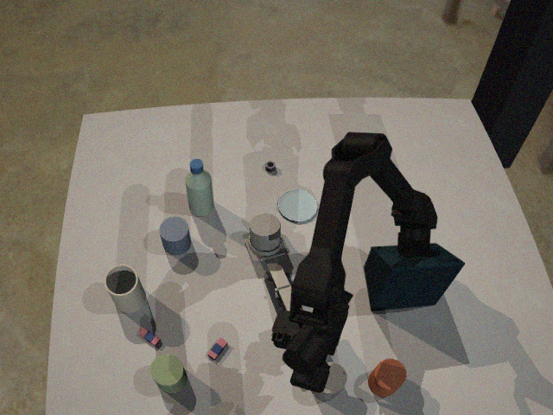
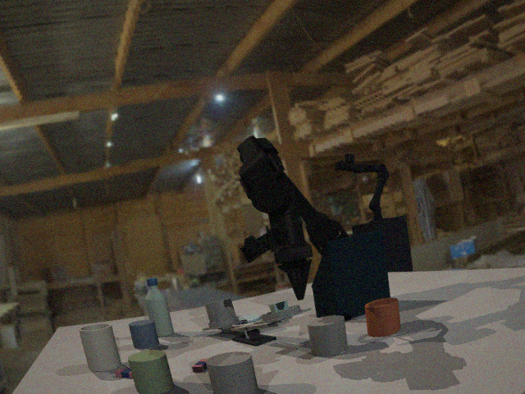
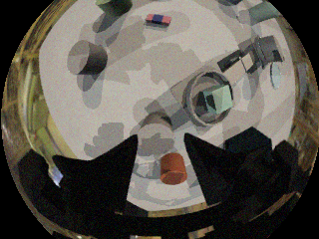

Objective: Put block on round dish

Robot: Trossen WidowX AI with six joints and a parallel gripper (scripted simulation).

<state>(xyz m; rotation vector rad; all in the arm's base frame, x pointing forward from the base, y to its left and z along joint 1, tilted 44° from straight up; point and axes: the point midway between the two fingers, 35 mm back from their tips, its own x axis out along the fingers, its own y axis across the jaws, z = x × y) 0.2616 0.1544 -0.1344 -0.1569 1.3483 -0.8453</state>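
We are finding the claw (image 3: 161, 153) hanging part-open and empty, the lifted cup (image 2: 326, 335) standing on the desk (image 2: 445, 296) lower centre, while the block (image 3: 217, 100) is sitting uncovered on the balance, awaiting transfer to the dish (image 1: 297, 206).

Top view looks steeply down from high up, taking in most of the table (image 1: 134, 134). Exterior sits low at the table edge, close, facing the arm (image 2: 276, 199). Wrist fisheye looks down past the fingers. All share the orange cylinder (image 1: 386, 378).
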